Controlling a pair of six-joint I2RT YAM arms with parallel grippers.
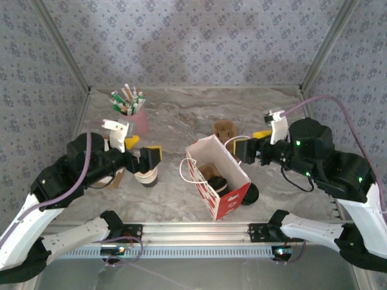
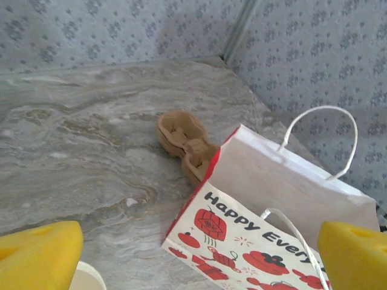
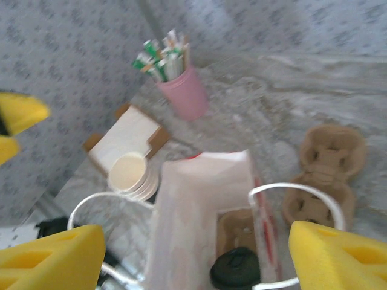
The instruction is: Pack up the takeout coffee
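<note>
Coffee (image 3: 236,269) upright inside the open bag (image 1: 228,202), black lid up, against a brown tray (image 3: 240,231), left gripper (image 2: 196,257) near a cup stack (image 1: 147,177), fingers (image 2: 39,251) spread wide, right gripper (image 3: 193,257) over the bag's mouth, fingers (image 3: 338,254) spread, pinching nothing
</note>
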